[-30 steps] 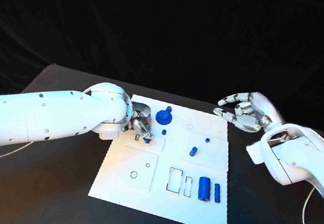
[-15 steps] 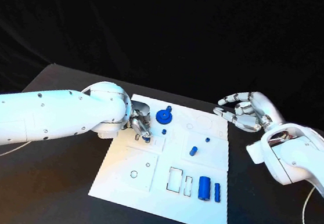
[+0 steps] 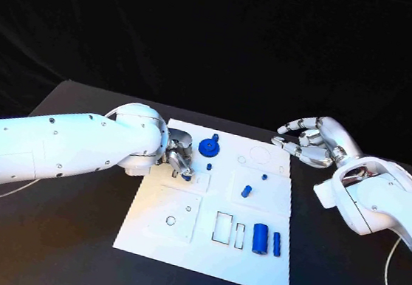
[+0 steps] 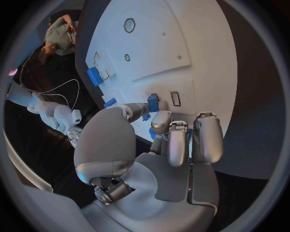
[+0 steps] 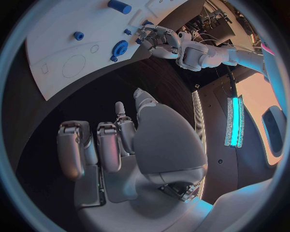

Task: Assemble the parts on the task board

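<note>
Little has moved since the earlier frames: the left hand (image 3: 180, 159) stays at the task board's left edge, and the right hand (image 3: 311, 141) holds its place.

On the task board (image 3: 174, 236), a white plate lying on the black counter (image 3: 59, 237), the left hand's fingers (image 4: 158, 121) are curled together around a small blue part (image 4: 152, 103), pinching it just above the board's surface beside a small rectangular slot (image 4: 175, 98). A round blue gear-like part (image 3: 209, 148) stands on the board just beside that hand, toward the board's far edge. Nearer the board's middle sit a tiny blue peg (image 3: 264, 176) and a short blue cylinder (image 3: 246, 191). At the board's near right corner two longer blue cylinders (image 3: 266, 242) lie side by side, next to empty outlined slots (image 3: 224, 230). Outlined recesses, a circle (image 3: 260, 154) among them, mark the far right part of the board.

Off the board's far right corner, the right hand hovers above the counter, its fingers (image 5: 108, 145) loosely curled and apart, holding nothing.
</note>
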